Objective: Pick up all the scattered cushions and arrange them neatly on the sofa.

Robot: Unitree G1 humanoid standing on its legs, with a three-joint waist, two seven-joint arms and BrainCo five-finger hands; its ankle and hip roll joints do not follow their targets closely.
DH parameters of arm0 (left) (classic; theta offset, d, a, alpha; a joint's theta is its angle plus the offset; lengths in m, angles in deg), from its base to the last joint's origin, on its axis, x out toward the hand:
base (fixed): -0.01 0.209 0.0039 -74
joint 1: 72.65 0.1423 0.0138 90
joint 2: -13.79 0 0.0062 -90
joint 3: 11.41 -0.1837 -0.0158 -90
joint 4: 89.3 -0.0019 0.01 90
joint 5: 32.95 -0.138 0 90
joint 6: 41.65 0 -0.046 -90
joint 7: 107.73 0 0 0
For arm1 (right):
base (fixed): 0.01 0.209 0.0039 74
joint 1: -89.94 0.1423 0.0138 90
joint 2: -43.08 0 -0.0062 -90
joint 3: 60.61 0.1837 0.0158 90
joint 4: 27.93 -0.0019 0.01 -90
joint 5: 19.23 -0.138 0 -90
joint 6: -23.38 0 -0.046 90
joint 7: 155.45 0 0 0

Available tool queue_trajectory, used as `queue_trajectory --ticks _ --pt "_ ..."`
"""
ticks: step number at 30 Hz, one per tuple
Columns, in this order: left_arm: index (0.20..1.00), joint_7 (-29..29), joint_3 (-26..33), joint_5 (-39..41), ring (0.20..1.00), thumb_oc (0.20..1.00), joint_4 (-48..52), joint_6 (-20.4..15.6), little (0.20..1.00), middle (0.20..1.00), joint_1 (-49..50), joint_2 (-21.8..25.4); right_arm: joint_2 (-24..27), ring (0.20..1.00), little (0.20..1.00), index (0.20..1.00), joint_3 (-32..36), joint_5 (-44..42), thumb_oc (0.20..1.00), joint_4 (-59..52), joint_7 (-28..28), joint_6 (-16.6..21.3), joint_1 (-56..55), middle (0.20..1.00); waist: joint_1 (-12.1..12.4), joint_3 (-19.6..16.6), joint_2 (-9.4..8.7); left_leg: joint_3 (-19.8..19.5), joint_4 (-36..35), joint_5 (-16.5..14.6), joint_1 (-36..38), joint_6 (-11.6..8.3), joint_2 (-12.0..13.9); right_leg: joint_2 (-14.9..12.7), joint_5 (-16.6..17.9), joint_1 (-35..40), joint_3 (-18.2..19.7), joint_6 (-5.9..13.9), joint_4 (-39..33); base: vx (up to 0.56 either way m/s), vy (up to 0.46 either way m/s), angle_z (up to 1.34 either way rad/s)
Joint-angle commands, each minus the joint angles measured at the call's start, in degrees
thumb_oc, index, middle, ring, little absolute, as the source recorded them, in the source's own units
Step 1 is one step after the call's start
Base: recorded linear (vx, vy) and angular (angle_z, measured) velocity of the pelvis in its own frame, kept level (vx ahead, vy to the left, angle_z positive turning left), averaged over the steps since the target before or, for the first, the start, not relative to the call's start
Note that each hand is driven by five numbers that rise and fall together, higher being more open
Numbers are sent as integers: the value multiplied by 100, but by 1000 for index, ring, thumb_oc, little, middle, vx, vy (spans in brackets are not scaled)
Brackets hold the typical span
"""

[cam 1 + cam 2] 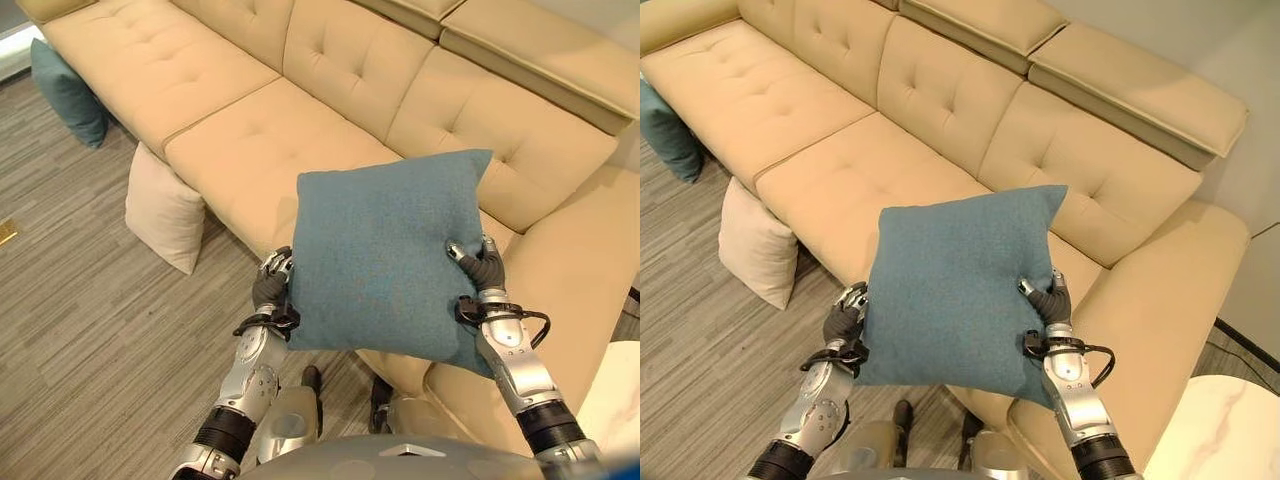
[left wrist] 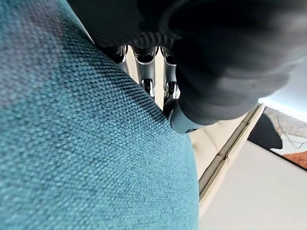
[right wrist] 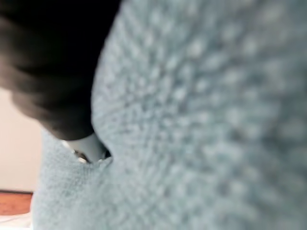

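While both hands are squeezing it edge-on so it can't flop, the square teal woven-fabric cushion point(image 1: 385, 260) is hanging upright over the tan tufted sofa point(image 1: 250, 150). L hand point(image 1: 272, 290) is gripping its left edge, fingers curling behind; R hand point(image 1: 480, 268) is pinching the right edge, thumb in front. Cushion's plump, taut btwn the fingers, no sag.

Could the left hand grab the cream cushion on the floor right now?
Probably not: the left hand is pressed against the teal cushion it carries with the right hand, and the cream cushion leans against the sofa, well off.
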Motion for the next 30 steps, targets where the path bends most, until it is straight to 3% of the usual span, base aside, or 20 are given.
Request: queue_trajectory --ticks 1,7,10,13,15,16,19,20,22,24,29,30 --pt "200 -426 -293 -338 200 200 1134 -336 200 200 -381 -159 -29 200 200 200 -172 -138 200 -499 34 567 492 200 -2 -439 -75 88 -193 -113 -345 57 17 388 -48 171 145 627 -261 154 117 -46" --pt "200 -439 -215 -446 200 200 1246 -262 200 200 -207 21 -202 200 200 200 -276 -71 200 -543 161 549 455 200 89 -646 -51 400 -518 -221 337 271 -29 223 -120 251 408 804 206 240 215 -72" --pt "200 -382 -168 -489 200 200 1296 -257 200 200 -216 124 -295 200 200 200 -365 -22 200 -574 216 537 564 200 63 -526 54 523 -592 -308 554 463 -21 208 23 -296 521 1035 1360 113 230 -26" --pt "200 -356 -86 -493 200 200 1315 -302 200 200 -186 115 -351 200 200 200 -537 10 200 -512 274 527 733 200 163 -492 92 767 -743 -482 885 497 -104 -69 98 -538 -338 1013 1021 106 91 -85" --pt "200 -389 -24 -454 200 200 1340 -303 200 200 -116 97 -331 200 200 200 -590 19 200 -498 302 518 802 200 253 -460 150 919 -766 -598 1043 488 -87 -249 254 -690 -1129 978 679 167 11 -84" --pt "200 -432 17 -432 200 200 1308 -319 200 200 -82 83 -359 200 200 200 -592 50 200 -461 313 519 835 200 283 -446 201 950 -716 -770 1172 471 -34 -359 251 -770 -1417 1072 645 143 -31 -57" --pt "200 -556 -33 -332 200 200 1235 -361 200 200 -130 -27 -269 200 200 200 -422 165 200 -481 274 507 763 200 165 -477 53 925 -553 -775 1103 458 -180 -180 456 -654 -1038 981 268 159 -93 -21" --pt "200 -631 -156 -361 200 200 1219 -293 200 200 -174 -74 -176 200 200 200 -319 177 200 -541 217 524 610 200 90 -550 11 905 -154 -976 1068 337 -154 -84 438 -286 -1092 882 -132 250 -148 57" --pt "200 -639 -191 -377 200 200 1228 -283 200 200 -172 -101 -109 200 200 200 -313 136 200 -506 200 547 560 200 100 -555 -17 841 366 -1051 880 245 -122 -65 424 -76 -1052 808 -338 145 -92 61" --pt "200 -631 -201 -368 200 200 1274 -277 200 200 -193 -120 -43 200 200 200 -332 75 200 -466 226 525 566 200 147 -528 -19 506 476 -903 492 117 -47 -25 364 33 -876 773 -445 50 28 -4" --pt "200 -487 -207 -445 200 200 1321 -313 200 200 -342 -91 -6 200 200 200 -387 -30 200 -378 199 523 604 200 194 -470 42 53 -107 -368 142 -25 202 55 265 184 -598 784 -459 69 89 -40" --pt "200 -485 -213 -413 200 200 1328 -325 200 200 -329 -130 0 200 200 200 -378 -1 200 -389 206 518 574 200 175 -517 158 44 -536 -241 344 -32 297 120 200 243 -569 783 -452 173 213 -69"
